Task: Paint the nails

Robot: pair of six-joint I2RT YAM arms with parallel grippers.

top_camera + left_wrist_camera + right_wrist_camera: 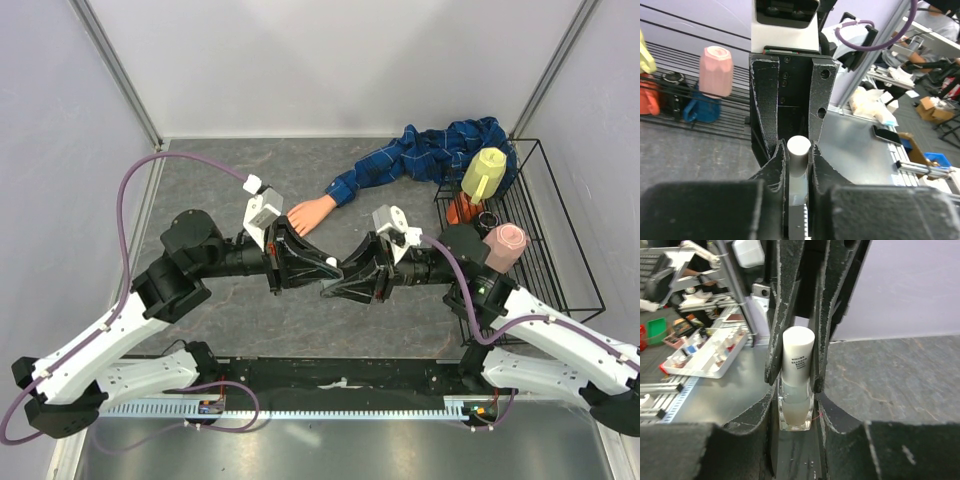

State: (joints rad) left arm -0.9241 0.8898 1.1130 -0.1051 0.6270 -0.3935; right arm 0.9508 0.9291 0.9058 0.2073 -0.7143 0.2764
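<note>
A tiny clear bottle (796, 407) with a white cap (798, 352) is held between both grippers above the middle of the table. My right gripper (796, 412) is shut on the glass body. My left gripper (799, 157) is shut on the cap (799, 150), whose round end faces the left wrist camera. In the top view the left gripper (322, 268) and the right gripper (340, 285) meet tip to tip. The peach mannequin hand (310, 212) lies just behind them, sticking out of the blue plaid sleeve (430, 155). Its nails are too small to make out.
A black wire rack (560, 250) stands at the right edge. It holds a yellow mug (485, 172), a pink cup (505, 243), an orange item and a black one. The pink cup (716, 70) also shows in the left wrist view.
</note>
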